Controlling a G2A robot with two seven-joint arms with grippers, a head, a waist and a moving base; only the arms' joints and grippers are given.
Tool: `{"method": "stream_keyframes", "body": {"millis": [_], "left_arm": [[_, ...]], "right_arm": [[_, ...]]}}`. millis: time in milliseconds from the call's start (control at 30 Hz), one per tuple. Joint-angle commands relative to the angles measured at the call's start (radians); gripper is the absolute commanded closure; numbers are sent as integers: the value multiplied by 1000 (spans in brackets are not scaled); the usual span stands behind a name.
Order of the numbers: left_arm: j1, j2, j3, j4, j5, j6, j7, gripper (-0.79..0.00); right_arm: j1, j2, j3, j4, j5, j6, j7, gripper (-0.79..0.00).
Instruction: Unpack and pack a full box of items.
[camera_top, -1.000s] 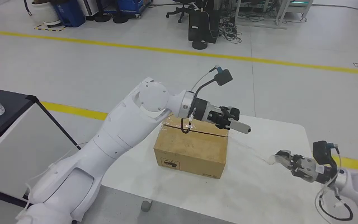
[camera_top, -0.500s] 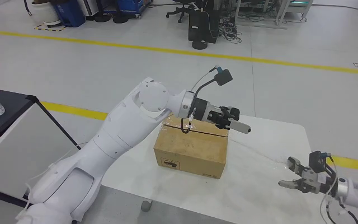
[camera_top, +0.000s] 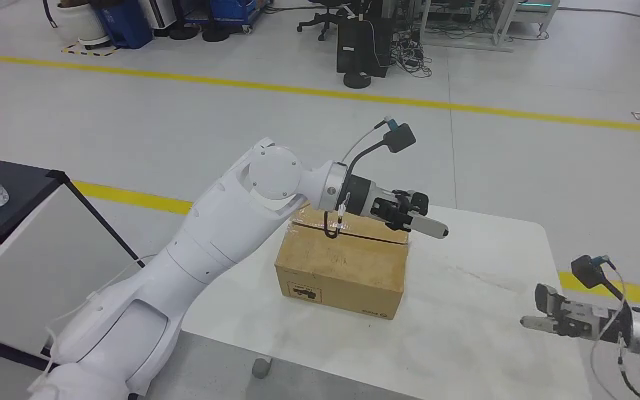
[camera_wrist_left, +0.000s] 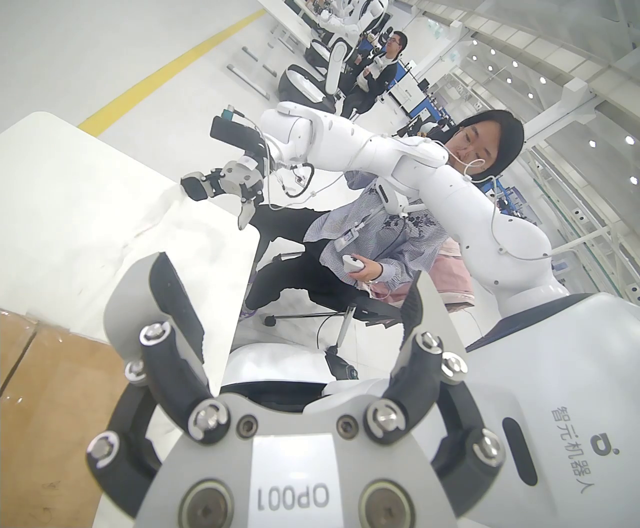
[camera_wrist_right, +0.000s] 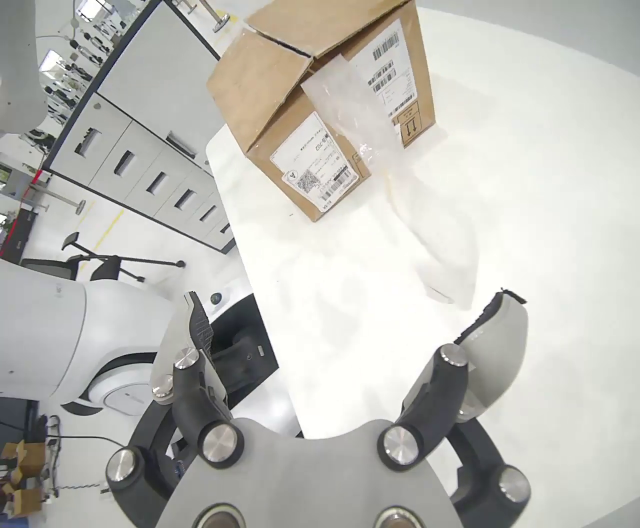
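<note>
Grey, black-padded fingers of the right gripper (camera_wrist_right: 347, 297) stand spread wide with nothing between them. It hovers low at the near right edge of the white table (camera_wrist_right: 525, 150), well apart from the cardboard box (camera_wrist_right: 280, 95).

Just beyond its fingertips lies the loose end of a clear tape strip (camera_wrist_right: 350, 110). The strip runs back across the tabletop, climbs the labelled side of the box and meets the top seam. Only that upper end seems attached to the cardboard. The rest is limp and crumpled on the table, which I take to mean the seal has been stripped off so the flaps can come up. With its jaws apart and the strip's end lying free, this gripper looks done with the tape for the moment.

The box stands upright near the middle of the table. Its top flaps are down or nearly so, with a dark gap along the seam where they meet. What it holds is hidden.

Over the far top edge of the box hangs the left gripper (camera_wrist_left: 290, 267), likewise splayed and empty, touching nothing; a corner of brown cardboard shows beside one of its fingers. My guess is that it waits there to steady the box or to catch a flap, since it is the arm nearest the lid.

Unpacking proper looks barely begun, since nothing from inside lies on the table.
</note>
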Motion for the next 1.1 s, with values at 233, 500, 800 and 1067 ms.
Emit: {"method": "stream_keyframes", "body": {"millis": [233,500,800,1067], "left_arm": [[0,0,0,0,0,0,0,-785],[0,0,0,0,0,0,0,-785],[0,0,0,0,0,0,0,-785],[0,0,0,0,0,0,0,-785]], "right_arm": [[37,-33,-16,5,-68,0,172,-785],[70,-29,-48,9,-57,14,187,-785],[107,-21,-6,-130,153,0,172,-785],[112,-53,-53,-256,290,0,172,-785]]}}
